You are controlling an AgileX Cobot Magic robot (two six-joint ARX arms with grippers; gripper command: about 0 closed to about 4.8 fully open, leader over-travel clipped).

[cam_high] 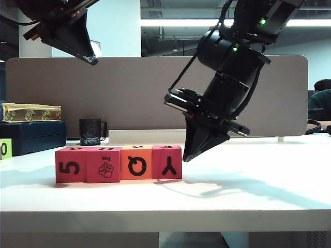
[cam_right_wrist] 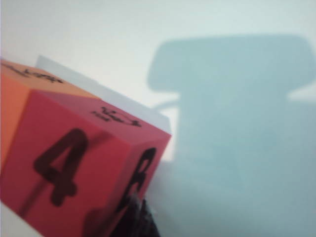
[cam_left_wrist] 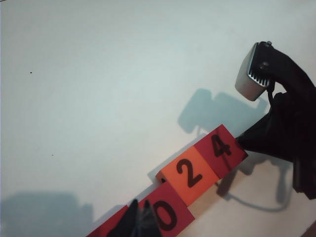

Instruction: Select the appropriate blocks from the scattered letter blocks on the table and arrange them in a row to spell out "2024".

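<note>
Four blocks stand side by side in a row on the white table [cam_high: 258, 175]. Their fronts show 5 [cam_high: 71, 165], a tree picture [cam_high: 106, 164], Q on the orange one [cam_high: 136, 163] and Y [cam_high: 167, 161]. From above, the left wrist view shows the tops 0 [cam_left_wrist: 165, 215], 2 [cam_left_wrist: 189, 175] and 4 [cam_left_wrist: 221, 148]. My right gripper [cam_high: 187, 156] is shut, its tip low beside the 4/Y block [cam_right_wrist: 64, 168], at or very near its outer side. My left gripper [cam_high: 92, 59] hangs shut high above the row's left end [cam_left_wrist: 138, 213], holding nothing.
A black mug [cam_high: 92, 132] and a dark blue box [cam_high: 31, 137] with a yellow pack on top stand at the back left. A lime-green block marked 0 [cam_high: 5, 149] sits at the left edge. The grey-brown partition panel [cam_high: 129, 88] closes off the back.
</note>
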